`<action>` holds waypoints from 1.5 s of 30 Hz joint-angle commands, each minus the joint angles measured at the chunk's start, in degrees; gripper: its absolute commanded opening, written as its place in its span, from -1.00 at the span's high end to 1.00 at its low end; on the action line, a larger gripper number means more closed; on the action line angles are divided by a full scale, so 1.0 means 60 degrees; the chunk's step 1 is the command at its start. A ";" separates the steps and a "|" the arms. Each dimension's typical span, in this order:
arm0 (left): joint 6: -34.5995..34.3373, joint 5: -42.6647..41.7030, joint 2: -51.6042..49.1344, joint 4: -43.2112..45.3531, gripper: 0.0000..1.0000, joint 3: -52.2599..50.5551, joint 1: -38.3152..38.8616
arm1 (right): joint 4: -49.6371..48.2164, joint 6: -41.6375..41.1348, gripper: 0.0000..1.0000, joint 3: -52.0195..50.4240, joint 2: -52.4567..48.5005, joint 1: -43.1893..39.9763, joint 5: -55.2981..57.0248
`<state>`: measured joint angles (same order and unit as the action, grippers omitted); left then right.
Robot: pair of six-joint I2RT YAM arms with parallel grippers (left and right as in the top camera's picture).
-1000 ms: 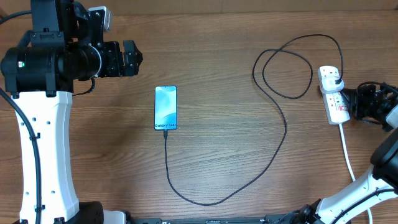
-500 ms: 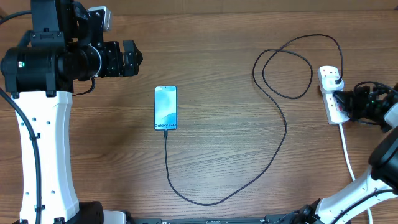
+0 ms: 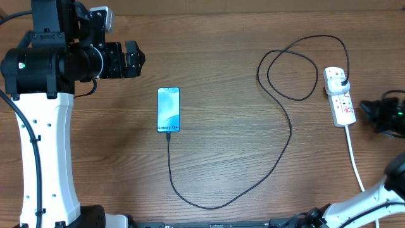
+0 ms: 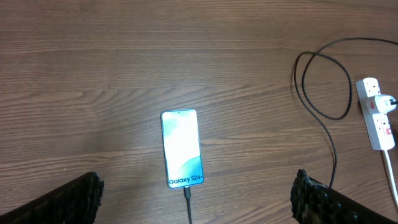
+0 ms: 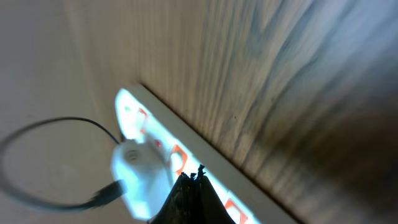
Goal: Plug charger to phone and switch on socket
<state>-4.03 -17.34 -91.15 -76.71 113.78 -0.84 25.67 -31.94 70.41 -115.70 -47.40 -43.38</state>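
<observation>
Overhead: phone [image 3: 168, 109] lies mid-tabletop [image 3: 240, 50], screen lit, charger [image 3: 290, 130] tip seated at its Galaxy-text short edge. White plug [image 3: 342, 81] sits in socket [image 3: 342, 101] at far right. Right tool [image 3: 368, 113] just beside socket, not touching. Its wrist view shows fingers pinched together, holding nothing. Left tool [image 3: 134, 58] spread wide, well apart from phone. I can't read switch state from here. Risk I see — a poke at switch lands off-centre, shoves strip, tugs cable, loosens plug or drags phone.
</observation>
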 commanded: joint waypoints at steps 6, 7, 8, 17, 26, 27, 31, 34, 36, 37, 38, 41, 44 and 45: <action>0.0106 -0.0011 -0.0058 0.0036 -0.99 0.0098 0.0022 | 0.0557 0.0630 0.93 0.0812 0.2681 -0.0069 -0.0146; 0.0106 -0.0011 -0.0058 0.0036 -0.99 0.0098 0.0022 | 0.0630 0.0736 0.93 0.0849 0.2940 -0.0004 -0.0142; 0.0106 -0.0011 -0.0058 0.0040 -0.99 0.0098 0.0022 | 0.0725 0.0889 0.93 0.0889 0.3246 0.0095 -0.0135; 0.0106 -0.0011 -0.0058 0.0040 -0.99 0.0098 0.0022 | 0.2320 0.1836 0.93 0.1810 0.5683 0.1770 0.1122; 0.0106 -0.0011 -0.0058 0.0036 -0.99 0.0098 0.0018 | 0.4674 0.3056 0.93 0.3559 0.6550 0.4503 0.3650; 0.0106 -0.0011 -0.0058 0.0040 -0.99 0.0098 0.0022 | 0.4911 0.3191 0.93 0.3727 0.6586 0.4830 0.3912; 0.0106 -0.0011 -0.0058 0.0036 -0.99 0.0098 0.0018 | 0.5603 0.3606 0.93 0.4058 0.6768 0.6120 0.4758; 0.0106 -0.0011 -0.0058 0.0036 -0.99 0.0098 0.0018 | 0.5971 0.3668 0.93 0.4058 0.6951 0.7023 0.5617; 0.0106 -0.0011 -0.0058 0.0036 -0.99 0.0098 0.0018 | 0.6262 0.3665 0.93 0.4058 0.7085 0.7679 0.6306; 0.0106 -0.0011 -0.0058 0.0036 -0.99 0.0098 0.0018 | 0.6390 0.3665 0.93 0.4058 0.7147 0.8003 0.6524; 0.0106 -0.0011 -0.0058 0.0036 -0.99 0.0098 0.0018 | 0.6517 0.3665 0.93 0.4058 0.7206 0.8338 0.6754; 0.0106 -0.0011 -0.0058 0.0036 -0.99 0.0098 0.0022 | 0.6779 0.3665 0.93 0.4058 0.7329 0.9235 0.7297; 0.0106 -0.0011 -0.0058 0.0036 -0.99 0.0098 0.0018 | 0.6903 0.3665 0.92 0.4058 0.7337 0.9806 0.7475; 0.0106 -0.0011 -0.0058 0.0036 -0.99 0.0098 0.0022 | 0.6932 0.3657 0.78 0.4058 0.7333 0.9923 0.7464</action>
<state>-4.03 -17.34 -91.15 -76.73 113.78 -0.84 67.07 -10.46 93.23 -72.95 10.07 -2.68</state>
